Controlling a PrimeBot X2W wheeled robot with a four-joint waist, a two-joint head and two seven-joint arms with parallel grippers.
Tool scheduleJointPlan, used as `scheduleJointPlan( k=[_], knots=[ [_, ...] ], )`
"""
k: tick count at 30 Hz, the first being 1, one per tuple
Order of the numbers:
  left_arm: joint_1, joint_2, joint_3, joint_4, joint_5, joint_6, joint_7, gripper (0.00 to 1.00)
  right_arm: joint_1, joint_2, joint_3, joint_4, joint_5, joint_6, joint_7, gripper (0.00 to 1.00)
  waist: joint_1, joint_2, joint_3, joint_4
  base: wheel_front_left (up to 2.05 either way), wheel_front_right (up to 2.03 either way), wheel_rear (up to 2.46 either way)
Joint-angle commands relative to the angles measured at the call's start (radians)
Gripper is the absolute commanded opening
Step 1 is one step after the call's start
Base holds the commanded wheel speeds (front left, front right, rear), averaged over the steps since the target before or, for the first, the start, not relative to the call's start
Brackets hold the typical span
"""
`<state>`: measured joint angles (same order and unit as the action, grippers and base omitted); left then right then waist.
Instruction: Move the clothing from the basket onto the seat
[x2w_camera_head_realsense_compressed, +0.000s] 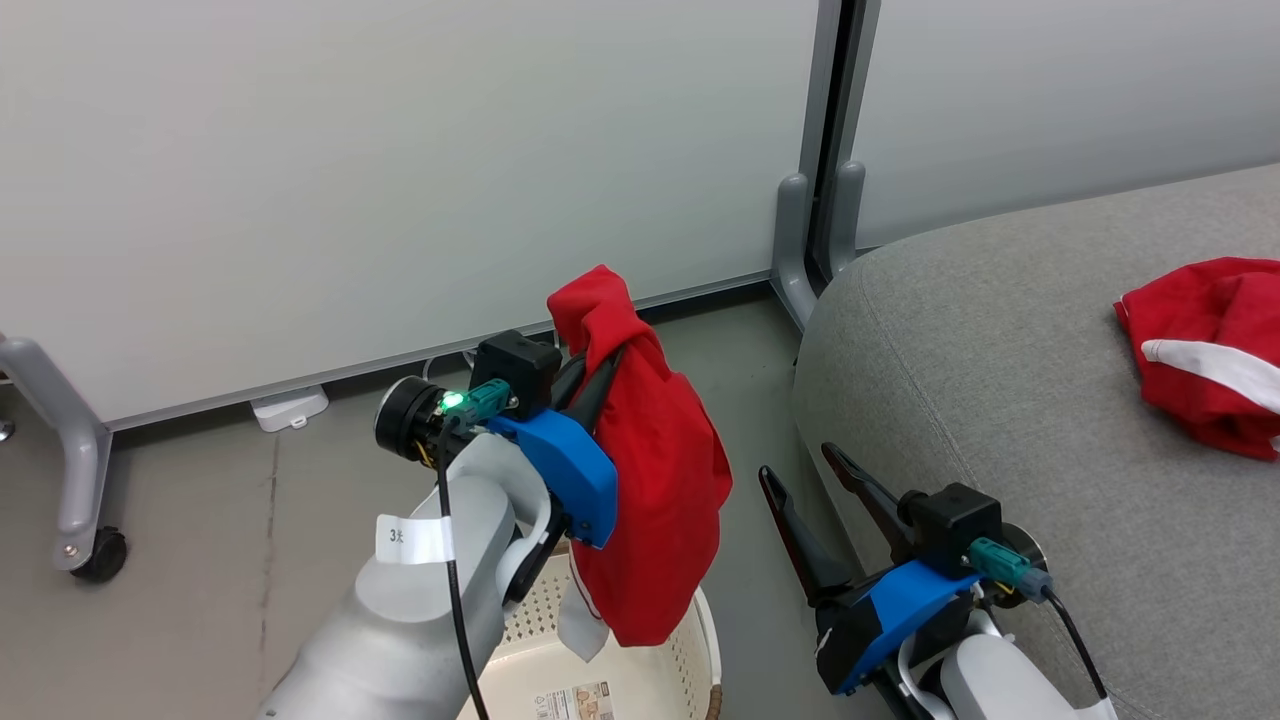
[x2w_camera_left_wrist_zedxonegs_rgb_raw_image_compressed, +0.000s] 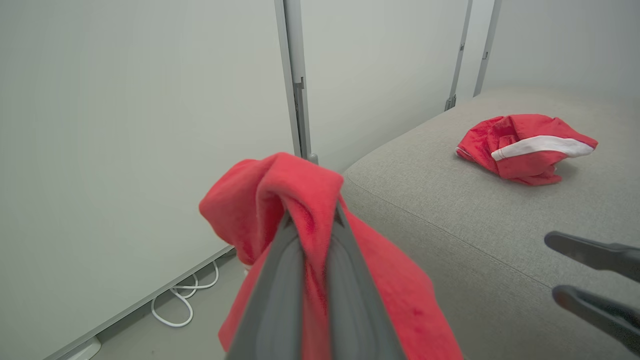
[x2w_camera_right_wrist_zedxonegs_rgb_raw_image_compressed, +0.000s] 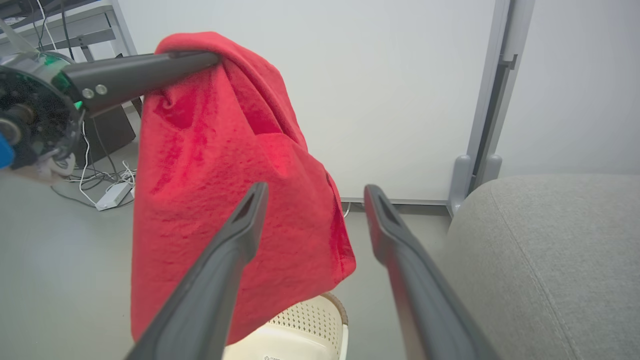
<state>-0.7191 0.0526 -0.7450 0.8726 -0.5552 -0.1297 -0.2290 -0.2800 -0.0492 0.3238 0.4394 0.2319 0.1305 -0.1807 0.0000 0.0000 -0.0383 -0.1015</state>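
Jaws of our left gripper (x2w_camera_head_realsense_compressed: 606, 364) are pinched tight on the red garment (x2w_camera_head_realsense_compressed: 660, 470); those of our right gripper (x2w_camera_head_realsense_compressed: 797, 462) gape wide with nothing between them.

From our left jaws a bunched fold pokes up past the fingertips, and the rest of the red garment hangs straight down, a white part of its cloth dangling at its hem. The basket (x2w_camera_head_realsense_compressed: 690, 665) sits directly below those jaws; we cannot tell whether the hem touches it. Our right jaws stand just right of the hanging cloth, apart from it. The seat (x2w_camera_head_realsense_compressed: 980, 380) begins just right of them, and the striped garment (x2w_camera_head_realsense_compressed: 1210, 350) lies crumpled on it, well beyond their tips.
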Motion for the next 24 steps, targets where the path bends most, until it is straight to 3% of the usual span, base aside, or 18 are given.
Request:
scheduleJointPlan(
  k=[1,14,24],
  knots=[
    [0.000,-0.001,-0.003,0.004,-0.008,-0.001,-0.006,0.00,0.015,-0.002,0.002,-0.006,0.000,0.000,0.002,1.00,0.0000,0.0000,0.004,-0.001,0.00,0.00,0.00],
    [-0.022,-0.001,-0.045,-0.002,-0.034,-0.001,-0.009,0.00,-0.124,-0.002,0.102,-0.001,0.038,0.000,0.053,1.00,0.0000,0.0000,0.026,-0.007,0.00,0.00,0.00],
    [-0.033,-0.001,-0.096,-0.022,-0.067,-0.001,-0.011,0.00,-0.295,-0.002,0.239,0.162,0.161,0.000,0.098,1.00,0.0000,0.0000,0.033,0.012,0.00,0.00,0.00]
  ],
)
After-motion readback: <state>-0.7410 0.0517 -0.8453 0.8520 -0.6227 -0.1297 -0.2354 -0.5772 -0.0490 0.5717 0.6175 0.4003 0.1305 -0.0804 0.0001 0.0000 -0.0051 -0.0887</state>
